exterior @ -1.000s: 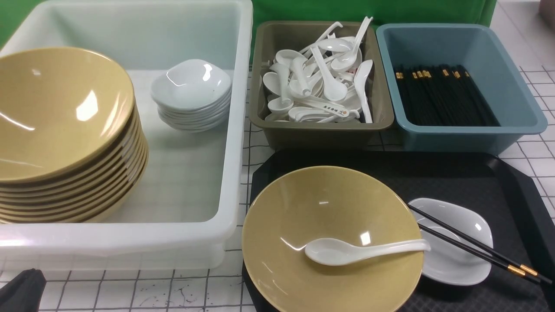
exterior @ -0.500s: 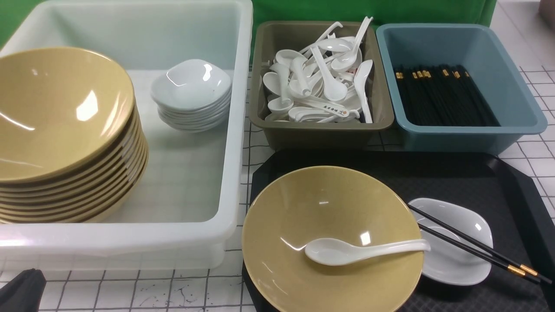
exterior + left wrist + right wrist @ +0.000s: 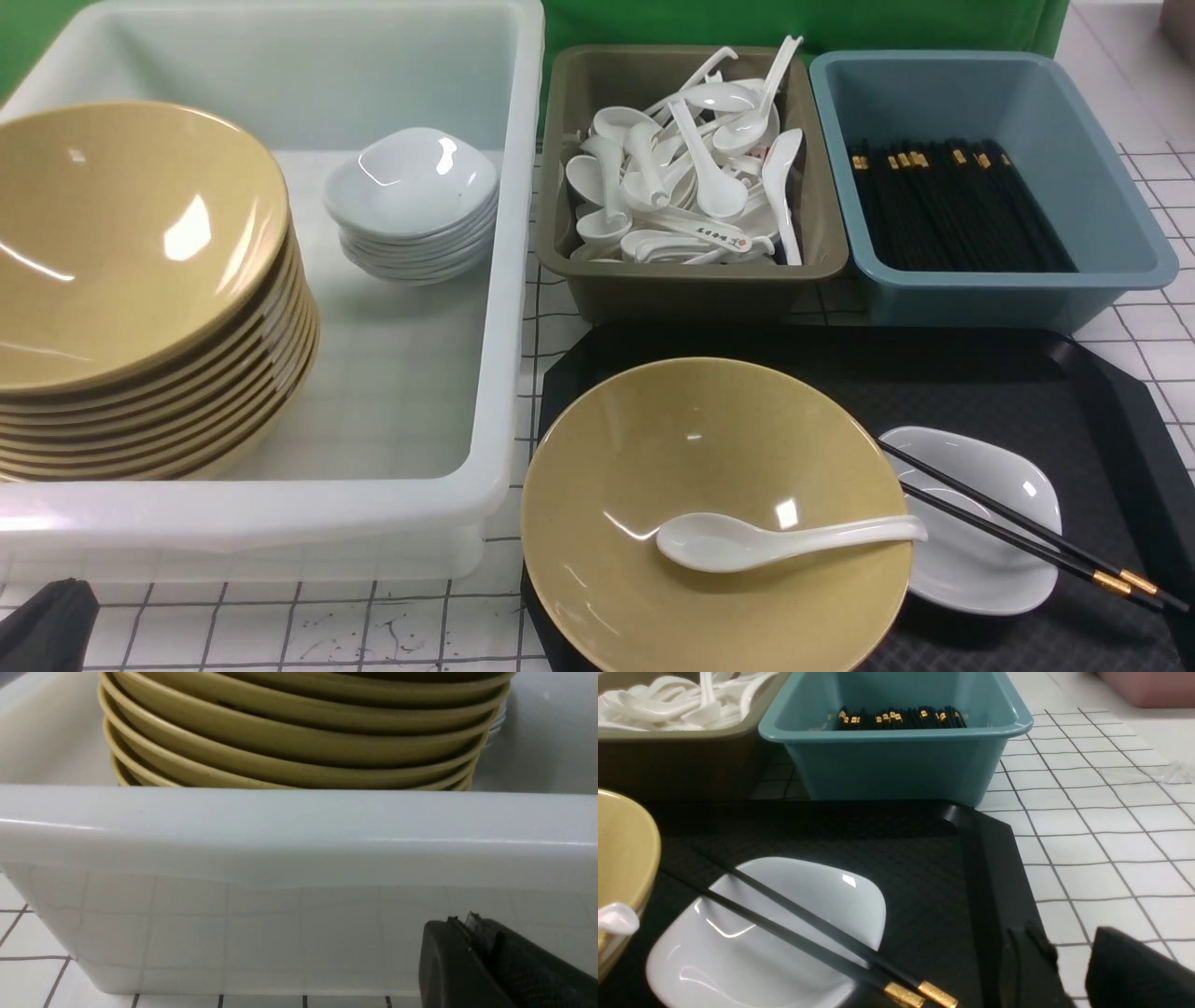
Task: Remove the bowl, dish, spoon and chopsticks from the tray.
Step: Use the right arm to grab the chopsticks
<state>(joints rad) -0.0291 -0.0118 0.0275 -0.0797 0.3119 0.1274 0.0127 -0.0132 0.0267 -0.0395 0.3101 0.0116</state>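
— Which step is running here?

— By my judgement the clearing is only just starting: nothing is leaving yet. The large, wide, glossy mustard-yellow bowl point(image 3: 709, 439) is sitting at the near left of the black rectangular plastic tray point(image 3: 980, 383) with the diamond texture. The glossy white soup spoon point(image 3: 747, 543) is lying inside the bowl, its handle resting on the bowl's right rim. The small white rounded-square dish point(image 3: 971, 583) is sitting just right of the bowl, and the pair of thin black gold-banded chopsticks point(image 3: 784, 935) is lying across it.

— And the claws?

— The right gripper point(image 3: 1066, 933) is hovering by the tray's near right corner, close to the gold bands, jaws standing apart with nothing between them. The left gripper point(image 3: 467, 926) is sitting low in front of the translucent white plastic tub point(image 3: 420, 504), jaws pressed together, holding nothing.

— What is the next move asking for?

— Probably the chopsticks, since they are pinning the dish. They are going to the blue plastic bin point(image 3: 990, 299) at the far right, where more black sticks point(image 3: 952, 215) are lying. They are looking thin and smooth, so I am expecting a low pinch catching both at once; otherwise one is liable to roll away.

— And the rest?

— The spoon is looking slick and curved; it is belonging with the heap of white spoons point(image 3: 681, 187) in the olive-brown bin point(image 3: 691, 289). Bowl and dish are heading for the stack of yellow bowls point(image 3: 140, 261) and the pile of white dishes point(image 3: 411, 187) in the tub.
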